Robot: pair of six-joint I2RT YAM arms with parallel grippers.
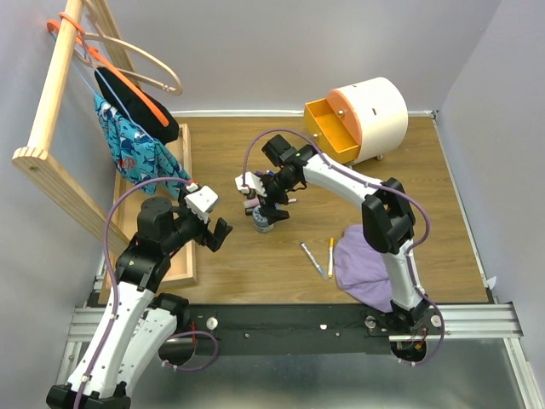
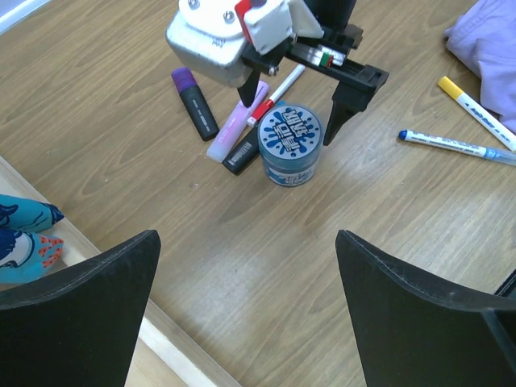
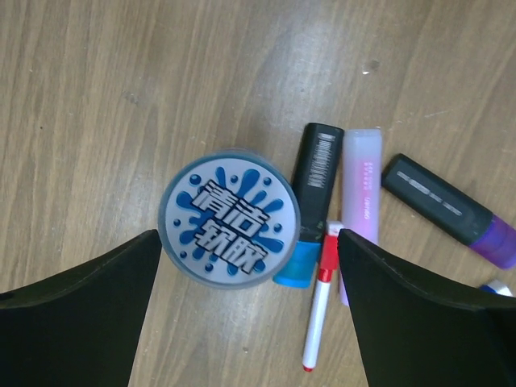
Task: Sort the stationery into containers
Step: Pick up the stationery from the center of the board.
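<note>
Blue-patterned jar centred under right claw, spread apart to straddle it; left claw parted too, waiting.

A purple cloth lies crumpled near the counter's front right corner. Along the left edge runs a long wooden tray. Over it leans a wooden rack, hung with a blue patterned garment.
</note>
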